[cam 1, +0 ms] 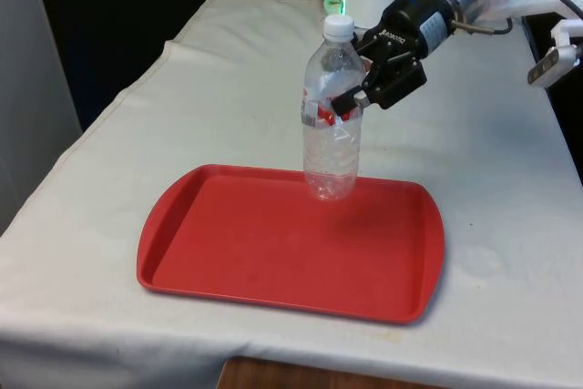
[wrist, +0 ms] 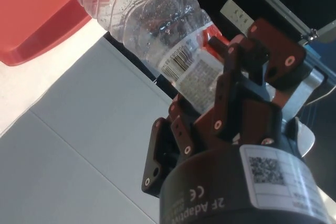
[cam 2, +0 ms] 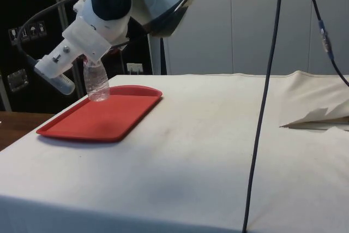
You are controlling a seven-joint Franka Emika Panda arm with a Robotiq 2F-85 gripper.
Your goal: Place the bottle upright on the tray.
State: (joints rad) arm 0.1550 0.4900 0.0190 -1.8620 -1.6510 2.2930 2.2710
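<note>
Front view: bottle upright, cap up

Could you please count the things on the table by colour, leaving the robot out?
Clear: 1, the bottle, held in the pincer.
Red: 1, the tray.
Total: 2.

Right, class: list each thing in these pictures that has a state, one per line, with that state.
Water bottle: upright, white cap on, base above the tray, held at the label.
Red tray: flat on the table, empty.
Claw: shut on the bottle.
</note>
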